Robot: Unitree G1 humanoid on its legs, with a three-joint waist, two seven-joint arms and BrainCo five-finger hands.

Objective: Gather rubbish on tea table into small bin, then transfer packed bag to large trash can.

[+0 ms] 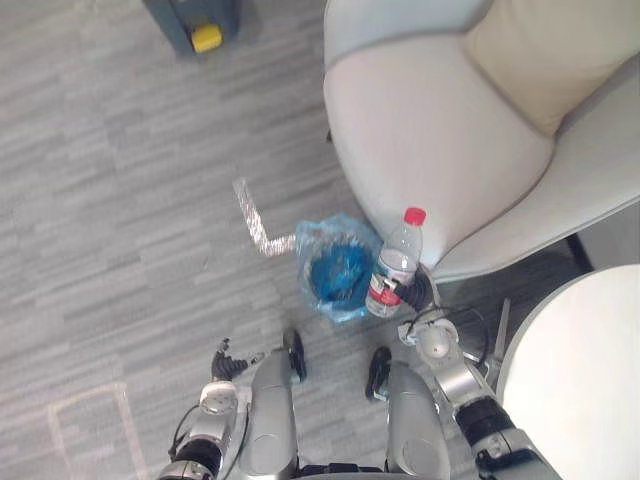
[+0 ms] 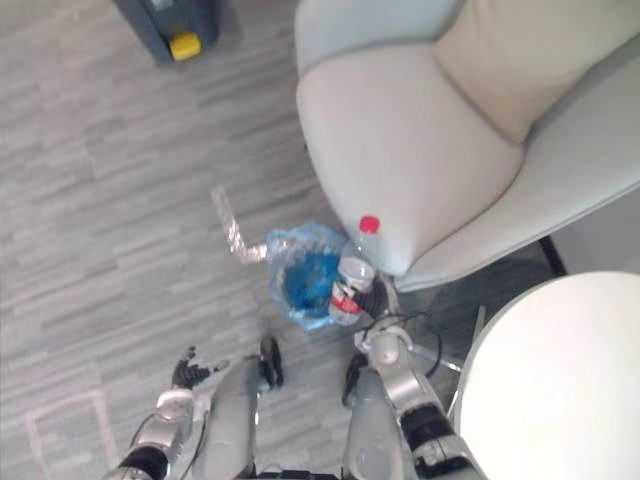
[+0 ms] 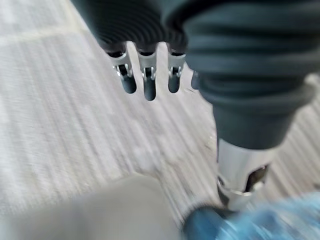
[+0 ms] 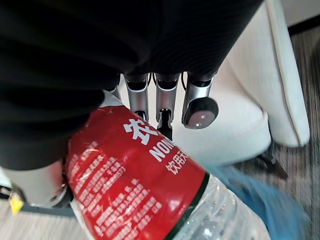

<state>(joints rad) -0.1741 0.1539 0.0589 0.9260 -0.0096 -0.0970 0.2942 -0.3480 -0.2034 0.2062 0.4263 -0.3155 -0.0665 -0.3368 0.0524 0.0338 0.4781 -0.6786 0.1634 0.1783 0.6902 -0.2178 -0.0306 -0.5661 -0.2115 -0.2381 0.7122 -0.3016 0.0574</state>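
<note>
Head view first: my right hand (image 1: 414,294) is clamped on the plastic bottle (image 1: 396,262). It grips low on the body, with the red cap up and the bottle leaning a little. The bottle sits at the right edge of the blue-bagged small bin (image 1: 335,268) on the floor (image 1: 120,200), just in front of the pale armchair (image 1: 430,130). The white round desk (image 1: 585,370) is at my lower right. My left hand (image 1: 226,361) hangs low, well apart from the bin.

Left wrist view: fingers (image 3: 149,87) straight and holding nothing, grey floor past them.

Right wrist view: fingers (image 4: 165,102) wrapped over the bottle's red label, blue bag just beyond.
</note>
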